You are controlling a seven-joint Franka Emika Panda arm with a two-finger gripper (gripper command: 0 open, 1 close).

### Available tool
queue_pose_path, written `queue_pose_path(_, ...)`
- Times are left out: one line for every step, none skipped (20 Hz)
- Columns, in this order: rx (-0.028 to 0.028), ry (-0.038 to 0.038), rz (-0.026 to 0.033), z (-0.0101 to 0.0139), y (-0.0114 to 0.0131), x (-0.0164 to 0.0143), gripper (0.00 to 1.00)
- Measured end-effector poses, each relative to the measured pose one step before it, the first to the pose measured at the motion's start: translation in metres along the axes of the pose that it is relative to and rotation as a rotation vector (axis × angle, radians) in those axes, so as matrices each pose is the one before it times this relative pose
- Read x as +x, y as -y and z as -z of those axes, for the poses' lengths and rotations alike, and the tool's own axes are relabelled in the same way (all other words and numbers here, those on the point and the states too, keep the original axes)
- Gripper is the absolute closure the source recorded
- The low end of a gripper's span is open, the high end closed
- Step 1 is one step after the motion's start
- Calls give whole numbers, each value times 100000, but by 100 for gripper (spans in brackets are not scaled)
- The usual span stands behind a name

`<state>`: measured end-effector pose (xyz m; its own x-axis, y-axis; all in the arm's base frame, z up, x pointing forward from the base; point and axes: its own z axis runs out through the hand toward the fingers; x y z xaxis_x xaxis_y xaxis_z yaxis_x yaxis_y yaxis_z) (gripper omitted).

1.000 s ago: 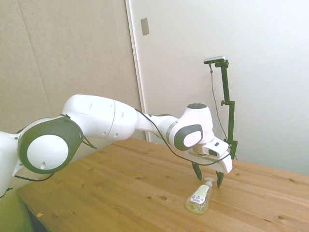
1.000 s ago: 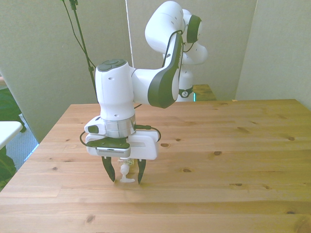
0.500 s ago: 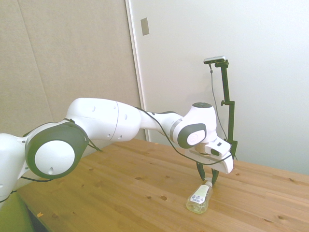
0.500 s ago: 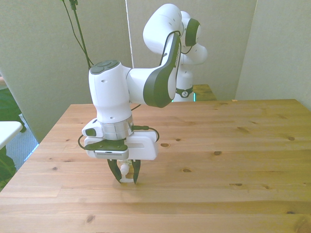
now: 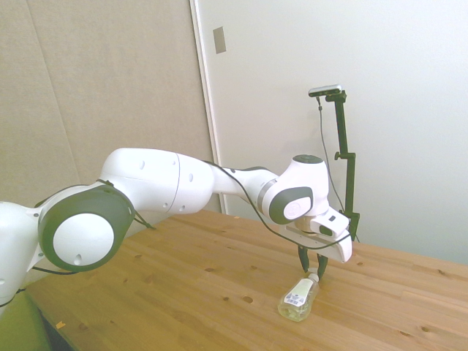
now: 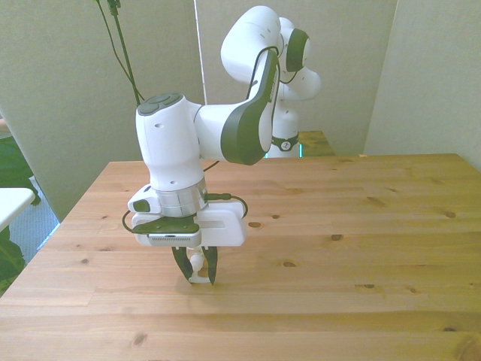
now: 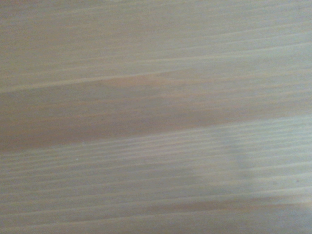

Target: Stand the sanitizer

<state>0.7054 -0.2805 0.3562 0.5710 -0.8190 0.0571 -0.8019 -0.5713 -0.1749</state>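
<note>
The sanitizer (image 5: 296, 300) is a small clear bottle of pale yellowish gel with a white label. It lies on its side, pump end toward the front camera, on the wooden table (image 5: 183, 278). My gripper (image 5: 313, 273) is shut on its white pump top. In the front view the gripper (image 6: 196, 274) points down near the table's front left part, and the white pump top (image 6: 196, 264) shows between the dark fingers while the bottle's body is hidden behind them. The wrist view holds only blurred wood grain.
The table's edge (image 6: 68, 218) runs close by on the front view's left, with green leaves (image 6: 9, 169) and a white object (image 6: 11, 201) beyond it. Bare wood (image 6: 353, 226) stretches toward the front view's right.
The fingers stood open on either side of the pump top, then shut on it. The bottle has since shifted slightly and still lies on its side.
</note>
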Motion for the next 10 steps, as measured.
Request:
queue_pose_path(713, 332, -332, 10, 28, -5, 100)
queue_pose_path(576, 230, -271, 10, 58, -20, 100)
queue_pose_path(724, -72, -141, 22, 132, -33, 100)
queue_pose_path(920, -474, -19, 49, 243, -46, 100)
queue_pose_path(1221, -1173, -166, 139, 299, -1, 100)
queue_pose_path(1532, -1895, -513, 297, 387, 39, 100)
queue_pose_path(1656, -2147, -771, 371, 420, 38, 100)
queue_pose_path(1964, -2735, -1139, 504, 488, 4, 100)
queue_pose_path(2081, -3195, -1307, 671, 545, -102, 100)
queue_pose_path(2247, -3420, -1338, 731, 571, -222, 100)
